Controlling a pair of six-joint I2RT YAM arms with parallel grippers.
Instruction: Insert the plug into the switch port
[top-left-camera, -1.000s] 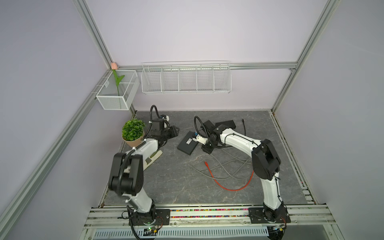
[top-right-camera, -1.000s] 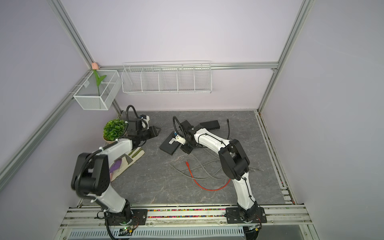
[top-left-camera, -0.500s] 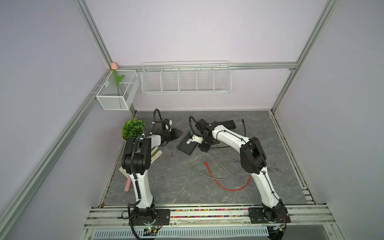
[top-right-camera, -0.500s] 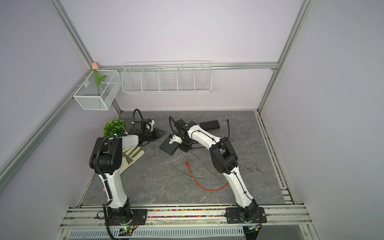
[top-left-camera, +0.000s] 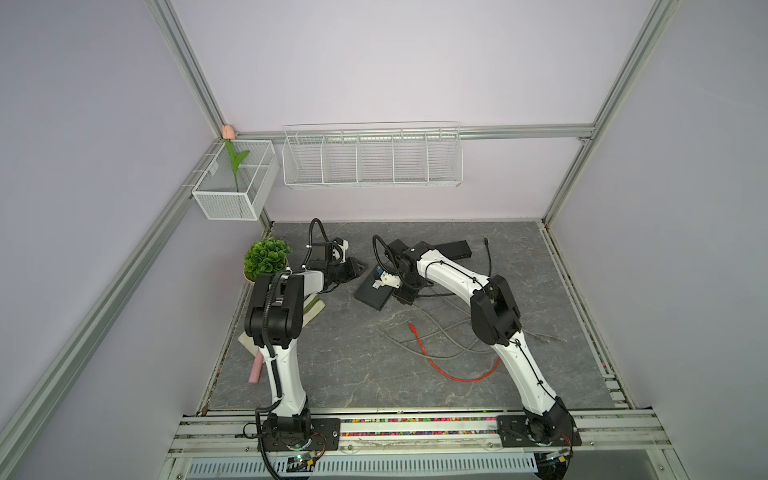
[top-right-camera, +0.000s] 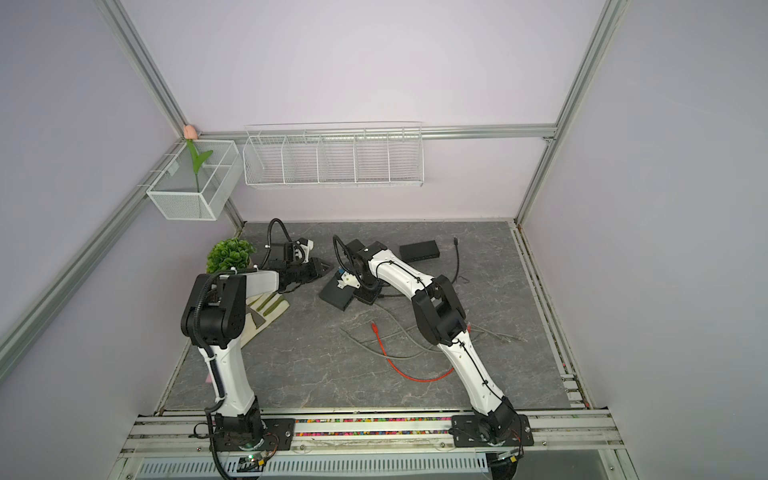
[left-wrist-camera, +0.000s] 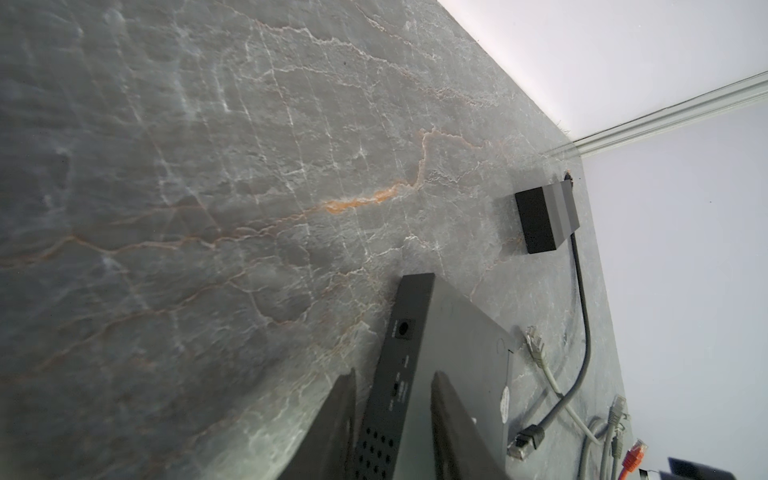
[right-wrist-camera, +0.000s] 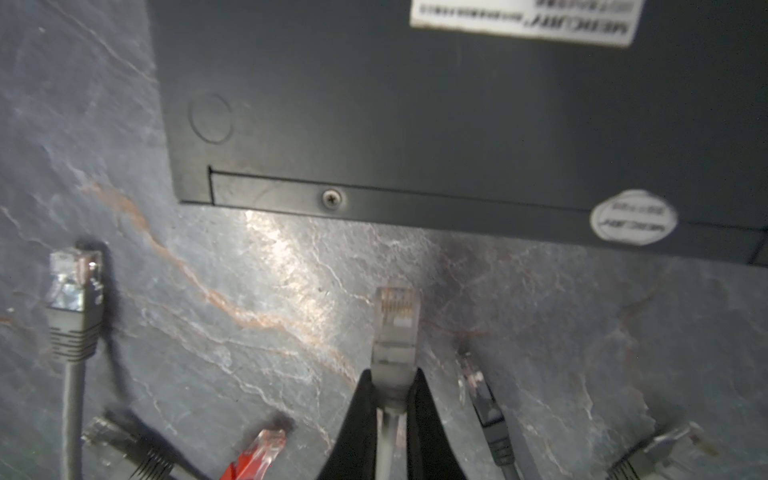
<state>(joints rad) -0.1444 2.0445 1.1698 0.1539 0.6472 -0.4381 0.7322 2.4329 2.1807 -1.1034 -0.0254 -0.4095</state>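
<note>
Right wrist: R pincer (right-wrist-camera: 393, 377) clamped on grey plug (right-wrist-camera: 395, 320) | L pincer (left-wrist-camera: 393, 374) astride switch (left-wrist-camera: 465, 332), grip unclear

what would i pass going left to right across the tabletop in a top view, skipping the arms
potted plant → switch → red plug → second black box

Switch (right-wrist-camera: 415, 104) ports unseen, label (right-wrist-camera: 524, 18) txt blurry
</note>
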